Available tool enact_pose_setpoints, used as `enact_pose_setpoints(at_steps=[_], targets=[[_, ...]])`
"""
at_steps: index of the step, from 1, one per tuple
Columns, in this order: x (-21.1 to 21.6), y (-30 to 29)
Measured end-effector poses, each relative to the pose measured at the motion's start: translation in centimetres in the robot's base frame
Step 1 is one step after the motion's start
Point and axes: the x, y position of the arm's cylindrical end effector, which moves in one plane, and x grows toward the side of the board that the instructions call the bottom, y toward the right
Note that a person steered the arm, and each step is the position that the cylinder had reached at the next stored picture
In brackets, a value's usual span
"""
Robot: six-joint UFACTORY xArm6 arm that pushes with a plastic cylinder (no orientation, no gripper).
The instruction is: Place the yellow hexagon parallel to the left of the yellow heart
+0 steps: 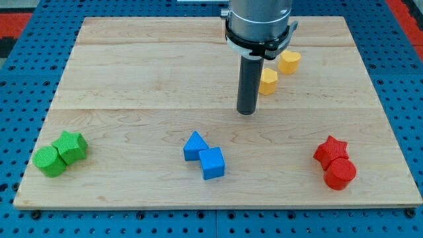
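Two yellow blocks lie close together at the view's upper right of the wooden board (pixel 132 73). The upper one (pixel 289 61) looks like the yellow heart. The lower-left one (pixel 268 82), which seems to be the yellow hexagon, is partly hidden behind my rod. The two shapes are hard to tell apart. My tip (pixel 246 112) rests on the board just left of and below the lower yellow block; I cannot tell whether the rod touches it.
A blue triangle (pixel 194 145) and a blue cube (pixel 213 163) touch at bottom centre. A red star (pixel 330 151) and a red cylinder (pixel 340 174) sit at bottom right. A green cylinder (pixel 49 161) and a green star (pixel 71 147) sit at bottom left.
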Motion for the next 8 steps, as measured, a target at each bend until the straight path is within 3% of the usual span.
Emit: enact_pose_setpoints(at_steps=[4,6,8], targets=[[2.0,1.8],[0.7,10.4],[-1.4,12.0]])
